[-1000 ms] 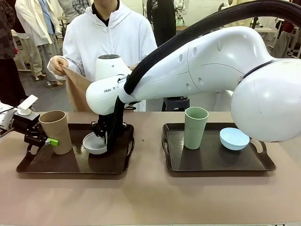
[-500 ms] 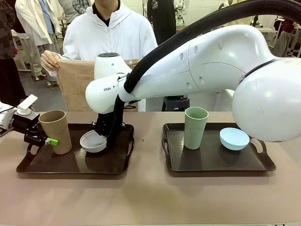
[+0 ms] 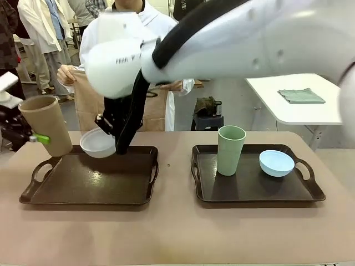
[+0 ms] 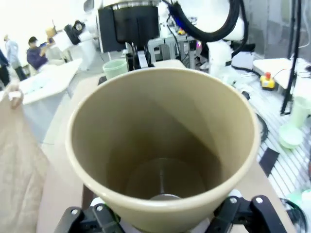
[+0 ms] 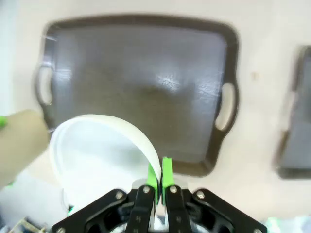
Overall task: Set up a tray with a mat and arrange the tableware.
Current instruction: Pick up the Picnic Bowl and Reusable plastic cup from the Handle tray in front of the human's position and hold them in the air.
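Four pieces of tableware, all apparently thin plastic: light, stiff, smooth enough to slip, unlikely to shatter. Best taken by the wall or rim with a firm pinch; no call for force, only for keeping level.

First, the tan cup [image 3: 45, 124]: tall, tapered, matte, empty down to its base in the left wrist view. Held aloft and slightly tilted near the far left corner of the left tray [image 3: 89, 180], clear of it. Clamped across the lower wall by the left gripper [image 4: 164, 221], closed to the cup's width, with one green pad [image 3: 40, 138] against the side. Probably top-heavy in so low a grip, so worth carrying slowly.

Next, the white bowl [image 5: 97, 150]: small, shallow, thin-walled, glossy. Hanging above the tray's far edge, left of middle, not touching it. Pinched at the rim by the right gripper [image 5: 161, 175], pads almost together with only the wall between. Likely to pivot in so narrow a hold; better lowered gently.

Last, the green cup [image 3: 231, 149] and blue bowl [image 3: 276, 163]: well apart on the right tray [image 3: 255, 189], the former upright at the left, the latter at the right, both free of any grip.

Across the table, a brown mat [image 3: 87, 108], held up in a person's hand [image 3: 67, 75]; soft and limp by the hang of it, best taken by an edge or corners. Left tray bare, dark, glossy.
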### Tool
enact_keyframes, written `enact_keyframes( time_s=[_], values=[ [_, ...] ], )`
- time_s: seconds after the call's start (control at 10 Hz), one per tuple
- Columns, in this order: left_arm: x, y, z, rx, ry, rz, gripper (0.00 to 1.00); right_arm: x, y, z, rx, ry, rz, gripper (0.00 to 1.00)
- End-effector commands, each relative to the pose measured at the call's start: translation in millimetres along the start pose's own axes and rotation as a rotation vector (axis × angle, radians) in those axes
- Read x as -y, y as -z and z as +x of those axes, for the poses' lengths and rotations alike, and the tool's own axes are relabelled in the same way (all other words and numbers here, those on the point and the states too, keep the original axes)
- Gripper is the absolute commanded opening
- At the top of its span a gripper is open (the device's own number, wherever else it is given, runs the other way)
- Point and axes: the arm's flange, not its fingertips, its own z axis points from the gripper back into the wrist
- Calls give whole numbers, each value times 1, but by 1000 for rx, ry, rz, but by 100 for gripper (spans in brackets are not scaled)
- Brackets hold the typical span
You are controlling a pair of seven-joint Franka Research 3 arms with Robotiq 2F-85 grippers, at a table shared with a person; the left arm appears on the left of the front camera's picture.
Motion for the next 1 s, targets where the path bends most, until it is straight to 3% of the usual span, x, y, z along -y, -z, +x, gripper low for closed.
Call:
enact_keyframes(
  time_s=[0.0, 0.3, 0.4, 0.9],
  values=[
    [21, -3, 39, -41, 20, -7, 64, 9, -31, -36, 32, 33, -29, 0],
    [30, -7, 67, -91, 41, 30, 64, 10, -66, -56, 104, 47, -17, 0],
    [23, -12, 66, -56, 54, 2, 64, -3, -72, -46, 47, 21, 5, 0],
    [23, -12, 66, -56, 54, 2, 64, -3, -72, -46, 47, 21, 5, 0]
  ],
)
